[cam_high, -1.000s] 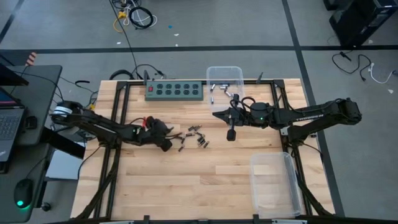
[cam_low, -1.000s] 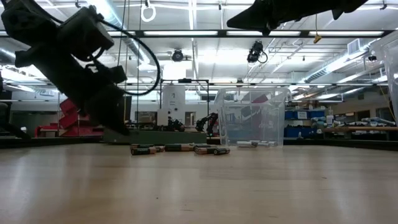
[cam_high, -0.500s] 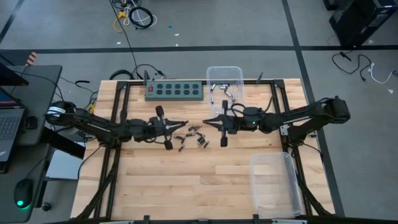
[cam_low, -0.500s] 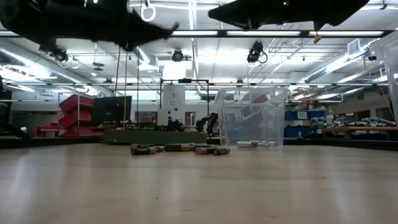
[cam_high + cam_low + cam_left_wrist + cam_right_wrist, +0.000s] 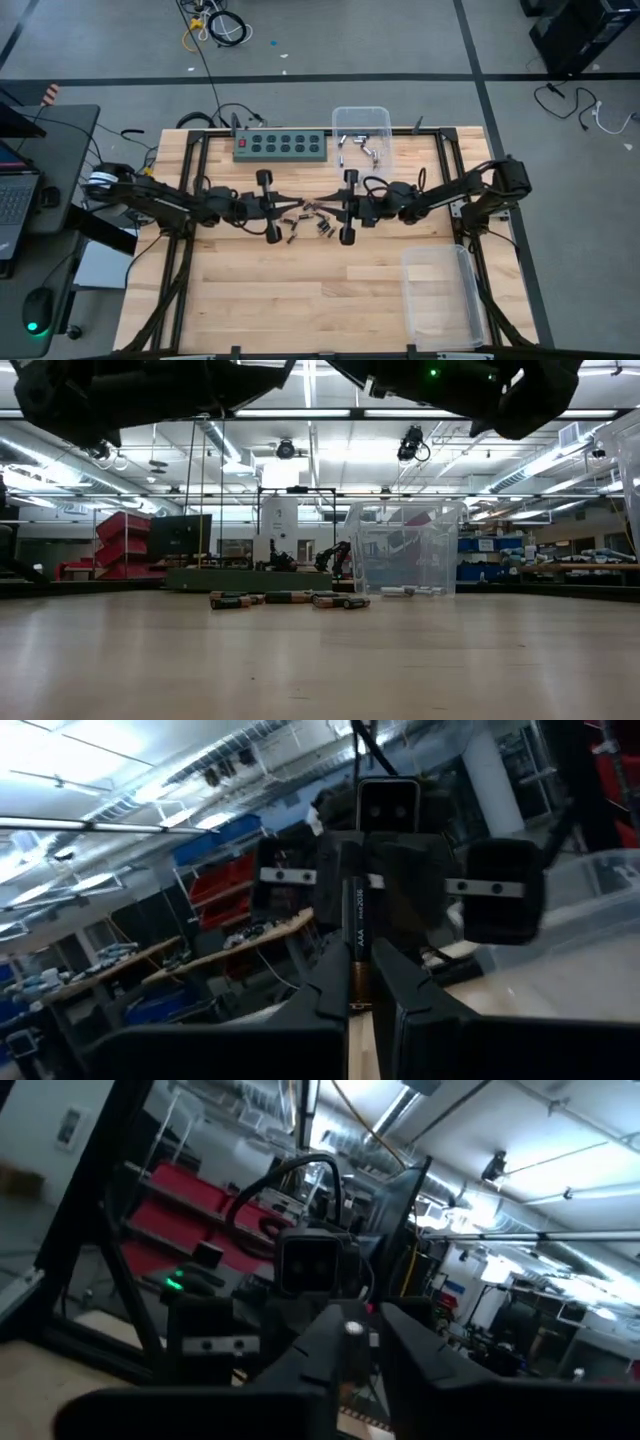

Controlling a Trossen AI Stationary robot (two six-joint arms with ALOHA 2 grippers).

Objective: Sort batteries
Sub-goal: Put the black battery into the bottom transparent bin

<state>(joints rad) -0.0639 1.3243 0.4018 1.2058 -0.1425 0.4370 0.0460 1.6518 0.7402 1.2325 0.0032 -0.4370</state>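
Dark-cased, one battery is pinched lengthwise in the left jaws and offered to the facing right jaws, slightly spread at its far end (a handover, I judge), with the loose batteries below on the worktop.

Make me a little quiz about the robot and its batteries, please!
1. True or false: the loose batteries lie inside the green power strip.
2. What does the left tool grip? A: one battery. B: a cable. C: nothing.
3. Which clear box already has batteries in it: the bin beside the power strip or the corner bin?
Key: 1 false; 2 A; 3 the bin beside the power strip.
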